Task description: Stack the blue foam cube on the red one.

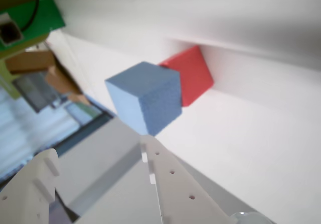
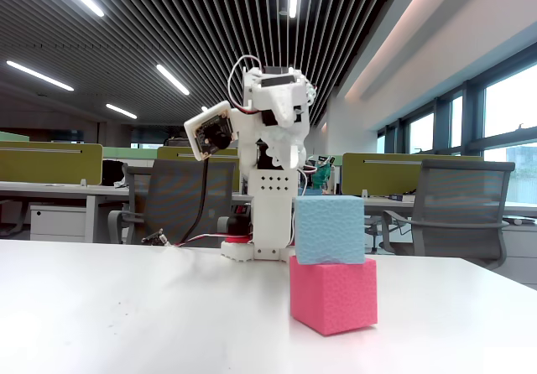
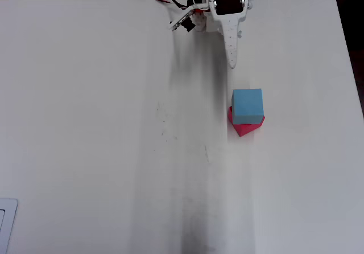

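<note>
The blue foam cube (image 2: pixel 330 230) is seen resting on top of the red one (image 2: pixel 333 293) in the fixed view, so the stack is judged done. The two are touching, blue above, and both are upright. The blue cube is twisted relative to the red cube: in the overhead view a red corner (image 3: pixel 245 130) is seen sticking out below the blue top face (image 3: pixel 248 106), and a sliver of red is seen on the blue cube's left edge. In the fixed view the blue cube is offset slightly to the left, but most of its base is carried by the red top face. The stack sits on the white table (image 3: pixel 102 123), toward the right side of the overhead view, just in front of the arm.

The gripper (image 1: pixel 100 156) is seen empty in the wrist view, with its white fingers (image 1: pixel 170 174) spread apart and nothing between them. The blue cube is apart from the fingertips, beyond them, and no contact is shown. In the overhead view the gripper (image 3: pixel 231 57) is pointed toward the stack but is clear of it, near the arm base (image 3: pixel 199 15).

Nothing of the placing appears to be left. Only pulling the arm back to rest is judged to remain, if that. The twisted, offset seating is noted as a minor risk, but no tilt is seen.
</note>
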Tool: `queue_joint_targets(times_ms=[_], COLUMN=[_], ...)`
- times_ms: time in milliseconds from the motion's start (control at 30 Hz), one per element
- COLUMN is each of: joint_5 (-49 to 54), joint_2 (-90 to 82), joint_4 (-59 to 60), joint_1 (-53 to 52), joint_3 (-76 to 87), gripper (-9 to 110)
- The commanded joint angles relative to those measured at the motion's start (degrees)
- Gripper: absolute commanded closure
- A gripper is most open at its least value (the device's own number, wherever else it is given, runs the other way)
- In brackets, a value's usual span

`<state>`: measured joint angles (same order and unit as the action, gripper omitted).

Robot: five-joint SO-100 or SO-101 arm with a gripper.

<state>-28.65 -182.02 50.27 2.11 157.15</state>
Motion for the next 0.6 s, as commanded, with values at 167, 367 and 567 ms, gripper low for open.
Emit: queue_joint_targets(times_ms=[167, 367, 567], joint_5=[0.4, 0.5, 0.5], joint_2=[-0.4, -0.4, -0.4], joint_4=[-0.4, -0.7, -1.0], joint_1=[-0.1, -0.1, -0.1], joint_3=[-0.3, 0.1, 0.3], gripper=[82, 82, 82])
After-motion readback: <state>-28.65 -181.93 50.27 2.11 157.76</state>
